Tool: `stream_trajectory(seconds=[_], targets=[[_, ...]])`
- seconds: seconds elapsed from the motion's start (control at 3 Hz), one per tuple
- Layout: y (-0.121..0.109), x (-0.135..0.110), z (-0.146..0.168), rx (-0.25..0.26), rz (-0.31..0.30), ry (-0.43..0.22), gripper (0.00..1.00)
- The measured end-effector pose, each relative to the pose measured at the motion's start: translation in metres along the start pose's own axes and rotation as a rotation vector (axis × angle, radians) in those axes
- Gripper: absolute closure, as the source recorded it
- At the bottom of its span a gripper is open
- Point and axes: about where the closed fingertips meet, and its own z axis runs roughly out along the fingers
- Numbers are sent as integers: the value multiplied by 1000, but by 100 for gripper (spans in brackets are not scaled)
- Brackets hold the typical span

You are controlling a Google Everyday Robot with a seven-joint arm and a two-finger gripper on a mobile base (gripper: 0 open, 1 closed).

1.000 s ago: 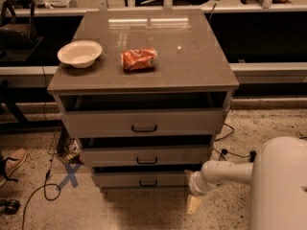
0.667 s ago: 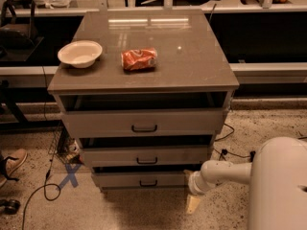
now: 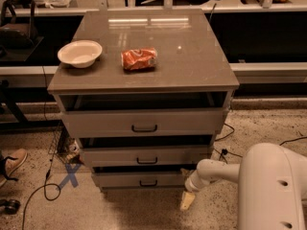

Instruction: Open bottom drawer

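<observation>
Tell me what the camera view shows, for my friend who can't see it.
The gripper hangs near the floor, just right of the bottom drawer of a grey three-drawer cabinet, not touching its handle. On top sit a white bowl and a red packet.

Lab-like workroom: terrazzo floor (image 3: 144, 212), loose cables (image 3: 46, 174), tape cross (image 3: 70, 175); pincer (image 3: 187, 201) near bottom drawer (image 3: 120, 180).
</observation>
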Motion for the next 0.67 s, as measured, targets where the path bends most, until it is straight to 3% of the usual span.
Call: stream_trajectory(seconds=[0.67], targets=[[-30,-4,40,52,36,-20,0]])
